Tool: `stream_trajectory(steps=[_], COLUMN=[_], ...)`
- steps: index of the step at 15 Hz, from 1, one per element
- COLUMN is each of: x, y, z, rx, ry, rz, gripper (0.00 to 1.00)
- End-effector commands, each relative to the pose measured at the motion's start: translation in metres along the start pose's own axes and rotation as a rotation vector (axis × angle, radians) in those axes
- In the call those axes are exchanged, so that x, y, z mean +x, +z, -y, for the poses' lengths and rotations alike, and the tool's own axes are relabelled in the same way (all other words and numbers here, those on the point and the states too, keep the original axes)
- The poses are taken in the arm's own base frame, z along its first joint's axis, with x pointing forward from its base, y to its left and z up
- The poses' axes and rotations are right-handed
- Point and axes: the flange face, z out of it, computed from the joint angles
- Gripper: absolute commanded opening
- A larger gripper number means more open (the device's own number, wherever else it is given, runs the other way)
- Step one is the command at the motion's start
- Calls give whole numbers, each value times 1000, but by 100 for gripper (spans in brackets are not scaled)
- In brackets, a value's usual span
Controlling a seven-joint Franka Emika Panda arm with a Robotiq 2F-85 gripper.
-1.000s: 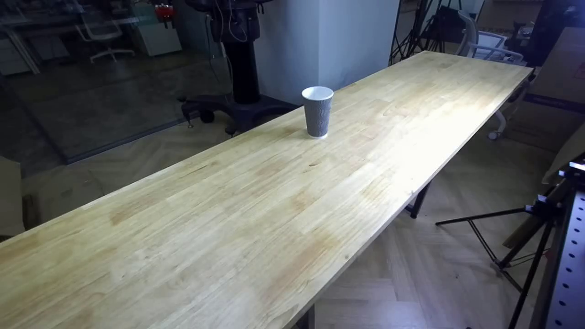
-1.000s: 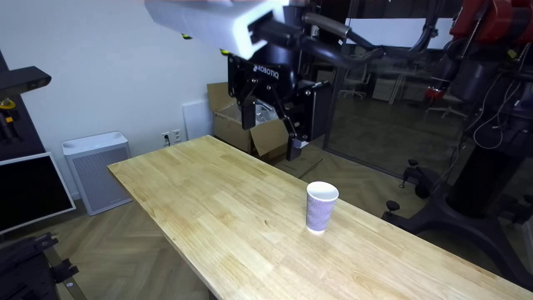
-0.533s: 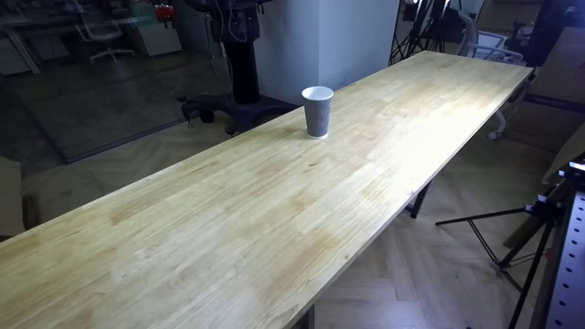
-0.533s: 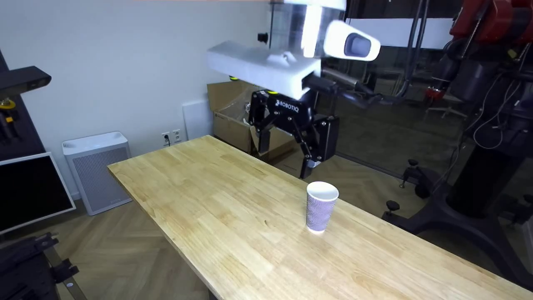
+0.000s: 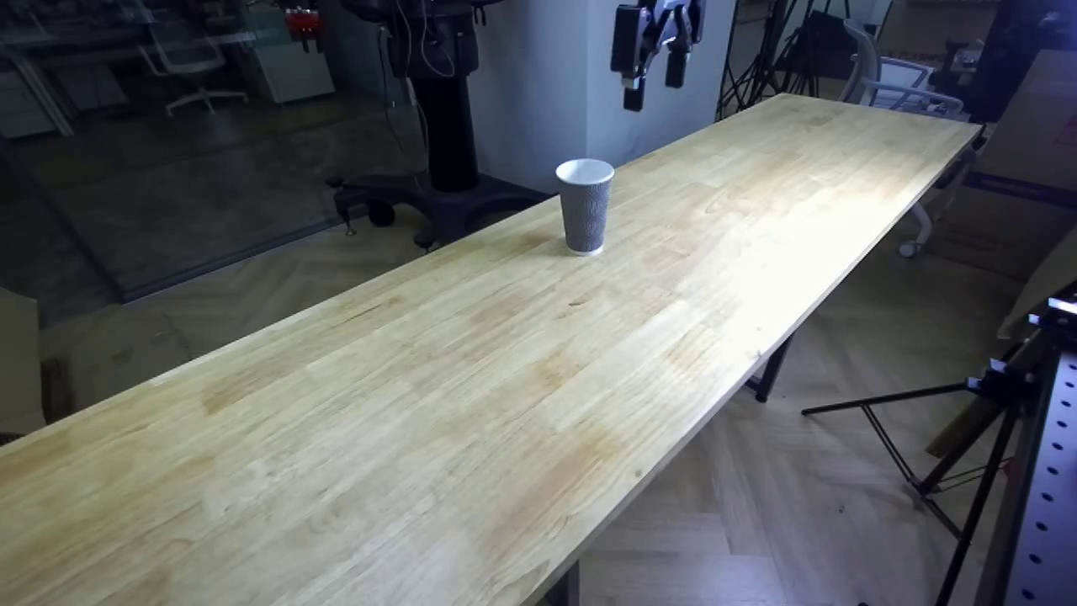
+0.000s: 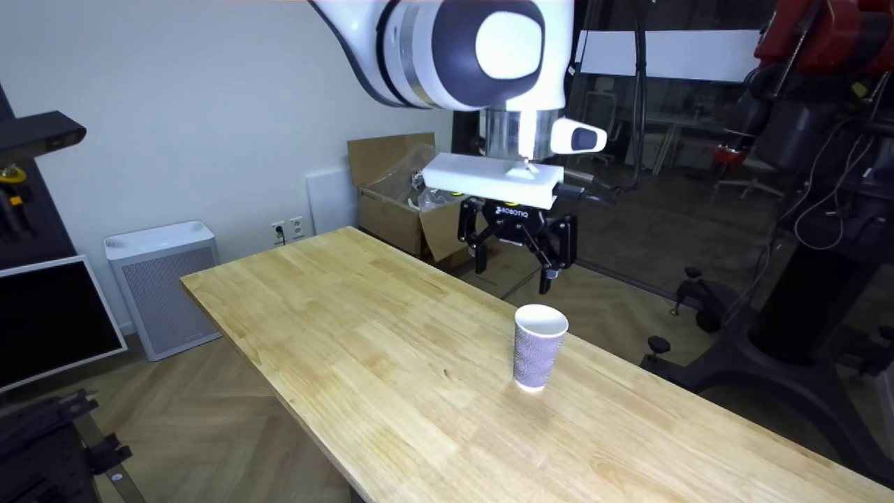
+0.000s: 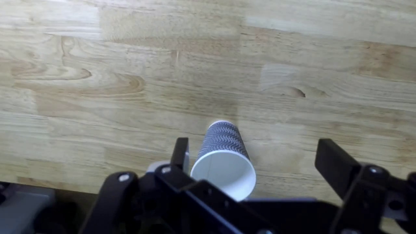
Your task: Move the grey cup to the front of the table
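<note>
The grey cup stands upright on the light wood table, near one long edge. It is a ribbed grey tumbler with a white rim, and also shows in an exterior view. My gripper points down, open and empty, above the cup's level in both exterior views. In the wrist view the open fingers have the cup between them in the picture, closer to the left finger. The lower part of the cup's rim is hidden behind the gripper linkage. The gripper does not touch the cup.
A black wheeled stand is beside the table's long edge near the cup. An open cardboard box and a white air purifier stand beyond the table end. A tripod is on the opposite side.
My gripper has moved right and down in an exterior view, looks smaller there, and has levelled from a tilt. It has come into view at the top of an exterior view. The cup is unmoved.
</note>
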Motion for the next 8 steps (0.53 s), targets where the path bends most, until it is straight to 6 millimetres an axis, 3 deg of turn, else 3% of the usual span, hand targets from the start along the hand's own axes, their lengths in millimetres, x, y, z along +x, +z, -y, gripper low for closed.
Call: stream_trajectory(steps=[1,2,3,8], x=[40,48,28,42], y=[15,20,17,26], z=[2,4,9,8], rx=[1,15,0,7], ry=[-44,-52,-37,-50], rz=[-46,-54,-30,-43], gripper=[100,100,100,100])
